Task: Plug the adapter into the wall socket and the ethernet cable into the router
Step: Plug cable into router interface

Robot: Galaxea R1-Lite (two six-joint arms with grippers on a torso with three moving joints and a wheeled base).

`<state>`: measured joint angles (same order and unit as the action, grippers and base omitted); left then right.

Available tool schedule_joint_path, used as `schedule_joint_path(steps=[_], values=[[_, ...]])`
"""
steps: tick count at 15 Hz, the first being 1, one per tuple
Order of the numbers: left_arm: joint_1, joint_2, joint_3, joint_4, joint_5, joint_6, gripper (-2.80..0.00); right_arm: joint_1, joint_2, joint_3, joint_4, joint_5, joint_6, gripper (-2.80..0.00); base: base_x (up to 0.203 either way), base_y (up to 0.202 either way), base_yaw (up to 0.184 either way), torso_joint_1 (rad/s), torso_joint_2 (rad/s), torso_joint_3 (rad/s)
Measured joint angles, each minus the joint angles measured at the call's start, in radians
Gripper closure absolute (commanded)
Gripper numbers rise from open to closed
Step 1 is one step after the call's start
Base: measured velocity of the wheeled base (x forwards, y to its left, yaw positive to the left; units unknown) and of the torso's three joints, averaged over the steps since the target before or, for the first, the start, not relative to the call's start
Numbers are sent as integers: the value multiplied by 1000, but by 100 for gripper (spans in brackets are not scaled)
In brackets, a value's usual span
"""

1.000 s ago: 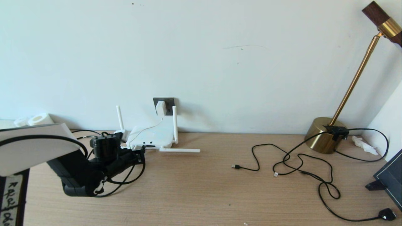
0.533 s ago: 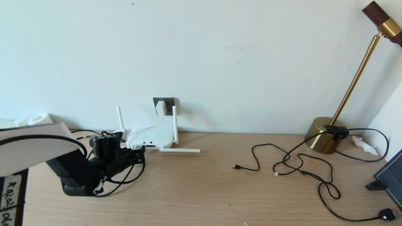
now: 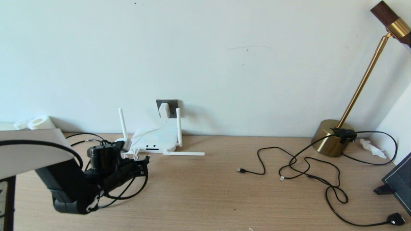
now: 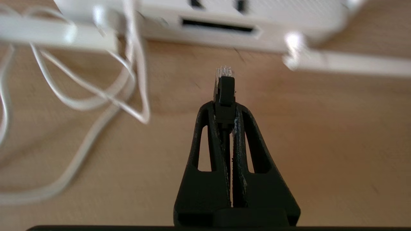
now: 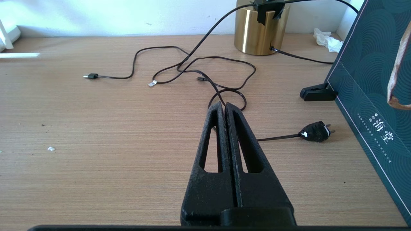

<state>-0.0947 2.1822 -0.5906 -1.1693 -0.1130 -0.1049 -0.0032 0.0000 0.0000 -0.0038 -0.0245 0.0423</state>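
The white router (image 3: 157, 139) lies flat against the wall at the back left, and its dark port slot (image 4: 218, 26) faces my left gripper. The white adapter (image 3: 164, 110) sits in the dark grey wall socket (image 3: 173, 104) just above it. My left gripper (image 3: 143, 163) is shut on the black boot of the ethernet cable (image 4: 224, 88). The cable's clear plug tip points at the router's edge, a short gap away. The black cable loops back under the left arm. My right gripper (image 5: 224, 107) hovers shut and empty over the right side of the table.
One router antenna (image 3: 183, 153) lies flat on the table. Thin white cord loops (image 4: 96, 96) lie left of the plug. A brass lamp (image 3: 332, 138), thin black cables (image 3: 308, 166), a black plug (image 3: 395, 219) and a dark green box (image 5: 372, 80) occupy the right side.
My left arm has drawn back from the router toward the table's front left, carrying the ethernet plug with it. The right arm has not moved.
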Motion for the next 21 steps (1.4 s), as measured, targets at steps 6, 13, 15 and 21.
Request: schedule_joint_path(steps=[6,13,15,21], values=[[-171,-295,289,-176,49,131,0,0,0,0,0,-1,0,0,0,0,0,0,0,0],[-398,-680,-74,439,151,741,0,0,0,0,-1,0,-6,0,0,0,0,0,0,0],[-558,-725,-149,602,267,827,0,0,0,-20,-3,2,23,0,0,0,0,0,0,0],[-887,-746,-224,480,511,1088,0,1,238,-508,238,299,352,0,0,0,0,0,0,0]])
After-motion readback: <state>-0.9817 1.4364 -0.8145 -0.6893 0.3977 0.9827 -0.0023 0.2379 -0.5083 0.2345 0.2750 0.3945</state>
